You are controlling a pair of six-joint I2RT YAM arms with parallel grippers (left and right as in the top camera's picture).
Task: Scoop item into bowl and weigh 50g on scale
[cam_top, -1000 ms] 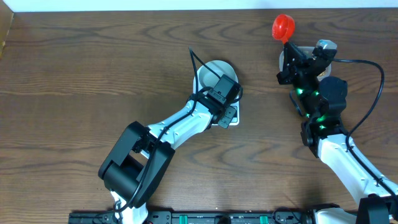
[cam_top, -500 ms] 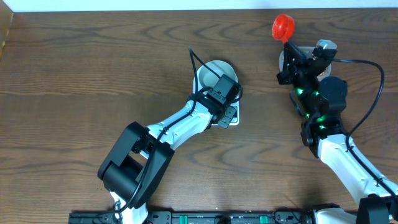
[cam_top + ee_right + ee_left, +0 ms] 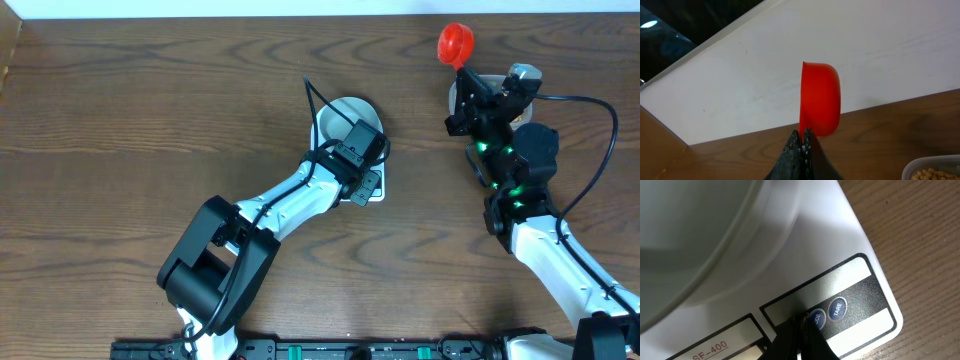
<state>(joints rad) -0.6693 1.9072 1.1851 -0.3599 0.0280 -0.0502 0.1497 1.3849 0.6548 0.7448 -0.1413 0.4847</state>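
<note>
left end effector [image 3: 801,325]: pressed together, tip at edge of blue button [image 3: 817,317], beside TARE button [image 3: 838,308] on scale [image 3: 860,275]
bowl [image 3: 700,230]: on scale, mid-bench [image 3: 150,120]
right end effector [image 3: 801,139]: pinching red scoop [image 3: 820,97], raised
beans [image 3: 932,174]: in clear tub [image 3: 910,167] below scoop

Robot lab — two arms [image 3: 290,200] on wood table [image 3: 150,120].

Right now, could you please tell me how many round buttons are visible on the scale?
2. The TARE button sits on the dark panel of the scale; a second blue button lies just left of it, partly covered by the shut left gripper. Others may be hidden.
</note>
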